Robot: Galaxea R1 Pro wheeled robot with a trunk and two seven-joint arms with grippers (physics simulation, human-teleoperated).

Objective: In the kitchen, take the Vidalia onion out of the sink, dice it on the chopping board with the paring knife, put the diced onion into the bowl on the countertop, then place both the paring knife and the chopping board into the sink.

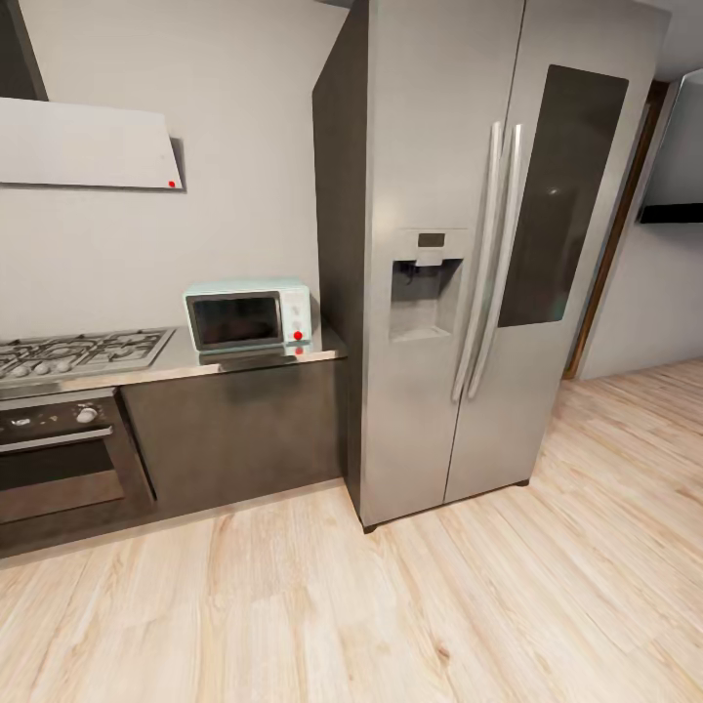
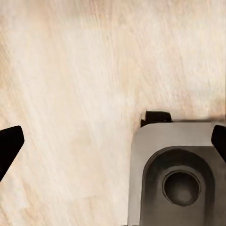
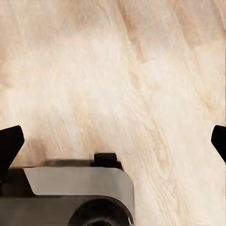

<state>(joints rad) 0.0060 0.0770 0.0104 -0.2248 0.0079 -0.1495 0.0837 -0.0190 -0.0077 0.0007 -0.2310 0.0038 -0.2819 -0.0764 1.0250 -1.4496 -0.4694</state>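
The Vidalia onion, sink, chopping board, paring knife and bowl are out of view. A stretch of grey countertop (image 1: pixel 256 358) over dark cabinets runs along the wall at the left of the head view. My left gripper (image 2: pixel 115 141) is open, its dark fingertips (image 2: pixel 10 143) spread wide above the wooden floor, holding nothing. My right gripper (image 3: pixel 115 143) is open too, empty over the floor, with one fingertip (image 3: pixel 9 145) at the picture's edge. Part of my grey base (image 2: pixel 179 179) sits below each gripper.
A tall steel fridge (image 1: pixel 488 244) stands straight ahead. A pale blue microwave (image 1: pixel 249 314) rests on the counter beside it, then a gas hob (image 1: pixel 78 351) over an oven (image 1: pixel 59 459). Light wooden floor (image 1: pixel 391 605) stretches in front and right toward a doorway (image 1: pixel 625 225).
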